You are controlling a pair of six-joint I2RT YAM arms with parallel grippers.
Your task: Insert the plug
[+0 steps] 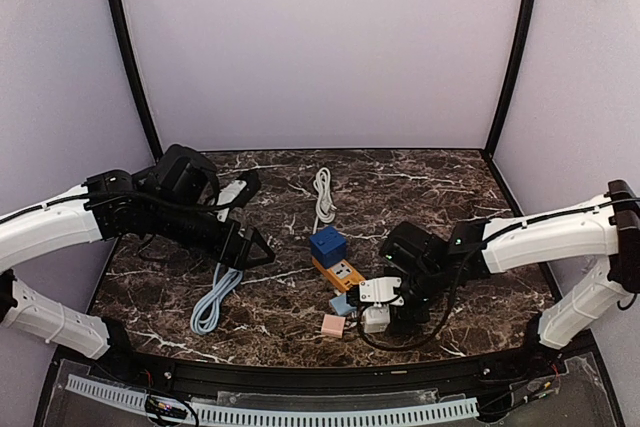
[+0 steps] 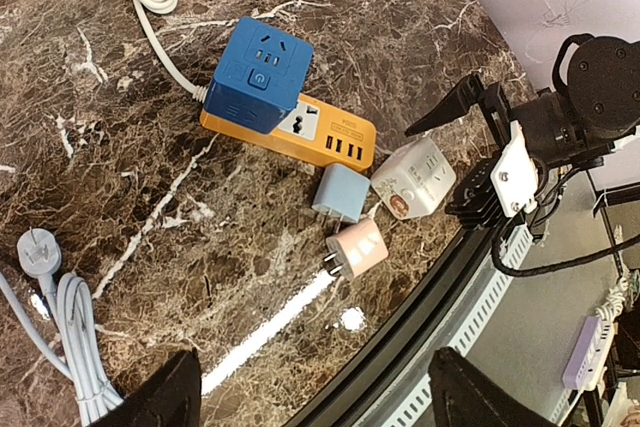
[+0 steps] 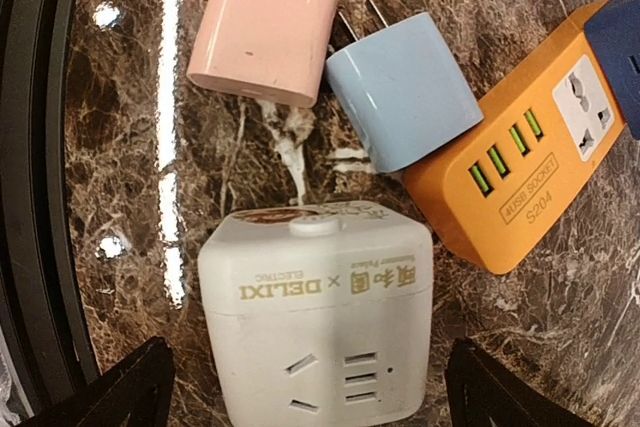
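Marble-patterned dark tabletop (image 1: 440,187), stock listed from your near edge outward. Item one: pink square wall charger (image 3: 262,32), lying flat nearest the rail, two prongs showing at the side next to the pale blue wall charger (image 3: 400,92). Both are loose and neither is in a socket. Item two: white cube socket adapter (image 3: 315,317), just beside the pink one, a face with outlet slots turned to the wrist camera. Your right gripper (image 3: 310,392) hangs over it, fingers spread wide with a gap at each flank, so nothing is grasped. That straddle reads as a setup to pin the cube so it cannot slide when a plug is pushed in. Item three: orange plastic power strip (image 3: 510,177), lying against the blue charger, with a blue cube socket (image 2: 258,72) sitting on its far end. Item four, well apart to the left: pale blue coiled cable (image 1: 213,302) ending in a grey three-pin plug (image 2: 38,250), free on the marble. Your left gripper (image 2: 315,382) hovers by that coil, released and empty, probably placed to fetch a plug. Which plug the task means cannot be told from here. Item five, farthest: white bundled cord (image 1: 323,195), running toward the blue and orange units.
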